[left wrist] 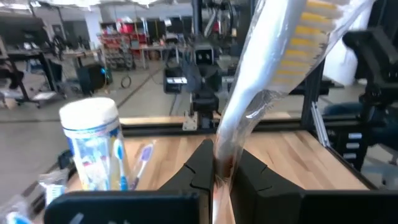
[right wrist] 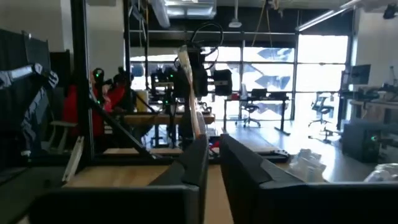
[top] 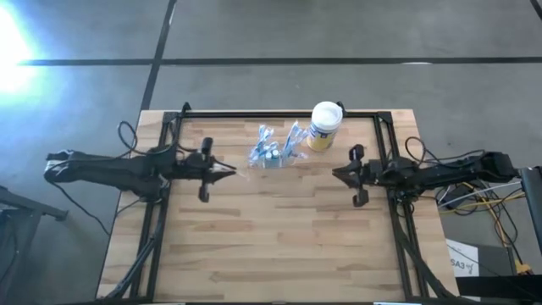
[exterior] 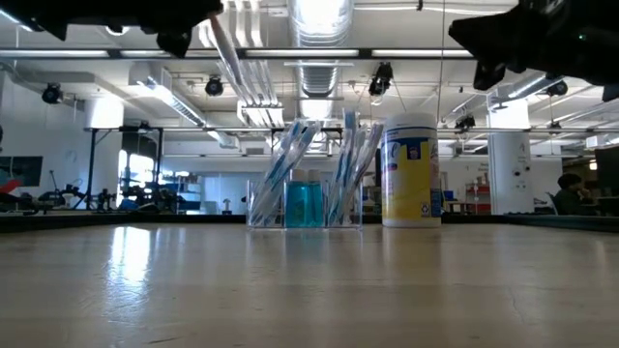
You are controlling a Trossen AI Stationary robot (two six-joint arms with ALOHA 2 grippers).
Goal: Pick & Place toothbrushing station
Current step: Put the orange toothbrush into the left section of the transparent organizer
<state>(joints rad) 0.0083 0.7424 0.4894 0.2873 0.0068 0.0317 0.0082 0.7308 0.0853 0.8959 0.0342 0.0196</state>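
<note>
The toothbrushing station [top: 273, 154], a low clear holder with several wrapped toothbrushes standing slanted in it, rests by its base on the far middle of the table; the low view shows the station [exterior: 305, 205] too. My left gripper [top: 227, 172] hovers to its left, level, shut on one wrapped toothbrush [left wrist: 273, 68]. My right gripper [top: 339, 174] hovers to the station's right, level, shut and empty; its fingers [right wrist: 198, 163] stand close together. My left gripper pinches a clear-wrapped toothbrush between its two fingers at the narrow handle part [left wrist: 222, 158], away from the yellow-bristled head [left wrist: 308, 37]. The fingers come level from the table's left. The toothbrush is lifted clear of the table and slants past the fingertips [exterior: 230, 58].
A white canister [top: 324, 125] with a yellow label stands just right of the station, near the far edge. Dark frame rails [top: 279, 114] run along the table's far edge and both sides. The near half of the wooden table [top: 271, 246] is bare.
</note>
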